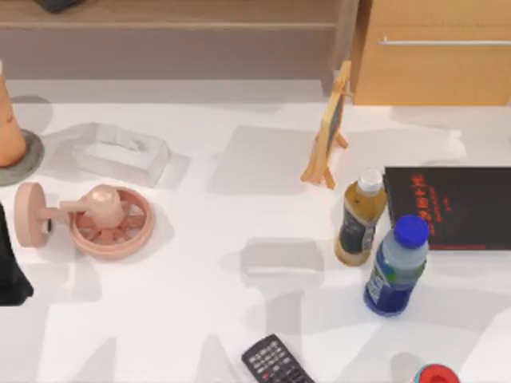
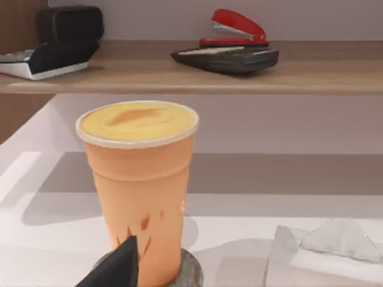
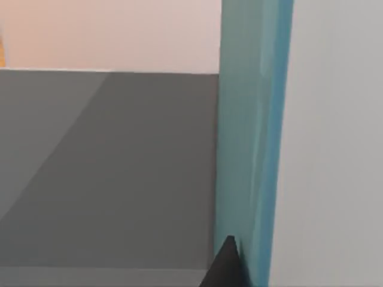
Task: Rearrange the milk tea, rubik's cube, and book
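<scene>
Milk tea [image 2: 139,185]: orange tapered cup, pale rim, creamy yellow top with a brown swirl, darker flecks low on the wall. Stands upright, long axis vertical, mouth upward, on a round grey coaster [image 1: 30,155]. Place: far left of the table [image 1: 239,319], cut by the top view's left edge.

Book [image 3: 251,119]: plain teal band with a paler face beside it, seen close in the right wrist view. The band is long and narrow and its long axis runs upright past the right gripper [image 3: 224,266], whose dark tip touches it. Its place on the table cannot be told.

Left gripper [image 2: 119,268]: dark tip low in front of the cup, near the coaster; its arm is a dark shape at the table's left edge. Spread or pressed together: cannot tell.

Right gripper: against the teal band. Spread or pinching: cannot tell.

Other items:
- tissue box [image 1: 121,153], far left
- pink wheel-shaped toy [image 1: 102,219], nearer than the box
- small wooden easel [image 1: 329,132]
- tan-brown bottle [image 1: 359,219], white cap, upright, right of centre
- blue-capped bottle [image 1: 395,267] just beside it
- flat black rectangle [image 1: 451,206] with red lettering, far right
- remote control [image 1: 275,363] at the near edge
- shelf [image 2: 197,75] bearing a red stapler [image 2: 236,27]
</scene>
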You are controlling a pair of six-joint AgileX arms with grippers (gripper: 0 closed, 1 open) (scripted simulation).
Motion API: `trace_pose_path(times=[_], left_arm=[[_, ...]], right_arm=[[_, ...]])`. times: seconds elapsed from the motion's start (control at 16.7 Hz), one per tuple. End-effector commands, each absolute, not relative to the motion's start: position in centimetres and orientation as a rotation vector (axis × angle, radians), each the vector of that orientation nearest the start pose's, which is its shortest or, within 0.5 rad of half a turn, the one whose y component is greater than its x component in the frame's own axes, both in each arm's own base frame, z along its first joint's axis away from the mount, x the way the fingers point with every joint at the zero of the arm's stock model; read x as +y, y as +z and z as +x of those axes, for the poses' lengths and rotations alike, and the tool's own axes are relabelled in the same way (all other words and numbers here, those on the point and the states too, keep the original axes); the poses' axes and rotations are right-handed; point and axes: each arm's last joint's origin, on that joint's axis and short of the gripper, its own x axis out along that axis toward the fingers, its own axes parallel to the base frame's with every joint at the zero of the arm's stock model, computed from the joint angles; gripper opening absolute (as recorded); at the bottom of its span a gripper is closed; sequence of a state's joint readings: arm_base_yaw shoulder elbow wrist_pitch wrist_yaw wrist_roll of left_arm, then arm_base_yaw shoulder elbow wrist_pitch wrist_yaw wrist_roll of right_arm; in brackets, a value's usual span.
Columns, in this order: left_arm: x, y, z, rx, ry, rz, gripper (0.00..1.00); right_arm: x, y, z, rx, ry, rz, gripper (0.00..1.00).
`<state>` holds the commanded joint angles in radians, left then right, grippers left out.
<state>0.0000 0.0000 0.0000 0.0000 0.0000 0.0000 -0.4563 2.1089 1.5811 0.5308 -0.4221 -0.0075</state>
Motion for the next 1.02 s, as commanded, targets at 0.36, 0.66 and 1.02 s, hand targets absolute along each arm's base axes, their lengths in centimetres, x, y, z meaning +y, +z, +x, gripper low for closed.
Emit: trace_pose_path(times=[0.36,0.66,1.02], left_arm=[[-0.1,16.0,10.6,0.0,0.0,0.0,1.0],[-0.1,16.0,10.6,0.0,0.0,0.0,1.0],[-0.1,16.0,10.6,0.0,0.0,0.0,1.0]], right_arm=[[-20.1,25.9,45.3,0.003,-0.005,-0.02,0.0],[-18.4,30.8,42.7,-0.092,-0.071,0.097,0.0],[-9.2,40.4,36.0,-0.392,-0.007,0.548,0.0]])
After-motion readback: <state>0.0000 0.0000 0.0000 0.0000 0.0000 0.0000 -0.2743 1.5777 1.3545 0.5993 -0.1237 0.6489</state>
